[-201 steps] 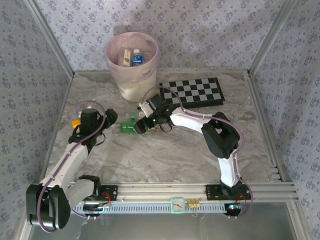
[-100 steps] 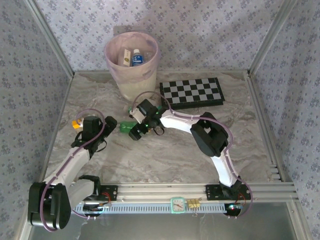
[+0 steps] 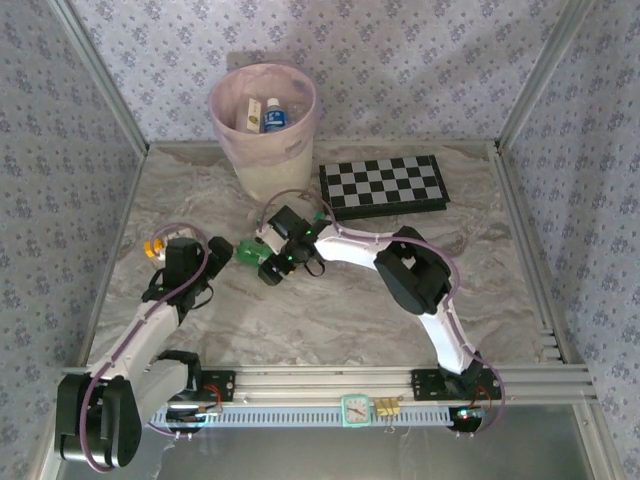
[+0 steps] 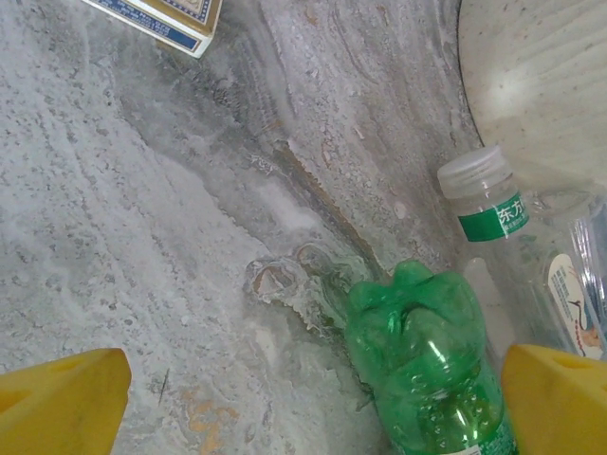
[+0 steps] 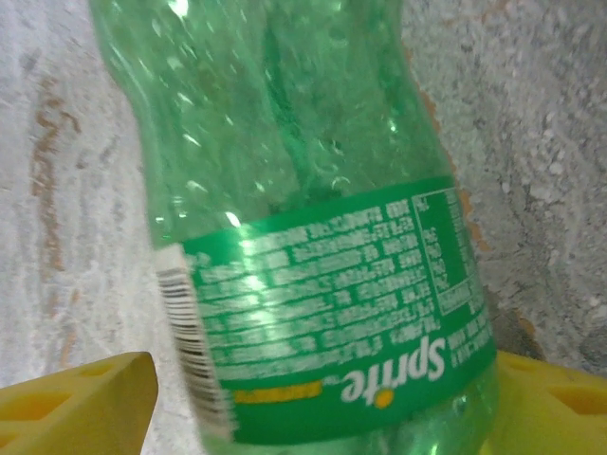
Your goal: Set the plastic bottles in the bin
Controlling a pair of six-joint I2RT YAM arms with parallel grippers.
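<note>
Green bottle [image 5: 303,190] shows Sprite label [image 5: 332,313] at right wrist, inside unclosed right pincer [image 5: 313,408]; left pincer [image 4: 308,403] gapes empty.

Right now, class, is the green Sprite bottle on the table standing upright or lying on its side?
Lying on its side: the green Sprite bottle stretches flat along the table, marble showing either side.

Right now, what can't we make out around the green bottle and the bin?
Right wrist: green bottle, both ends cut off by frame edges; its body hides whether the far finger of the right gripper touches it.
Top external: bin wall hides what lies below the blue-labelled bottle.
Left wrist: clear bottle cut off by the right edge and a finger of the left gripper.
</note>
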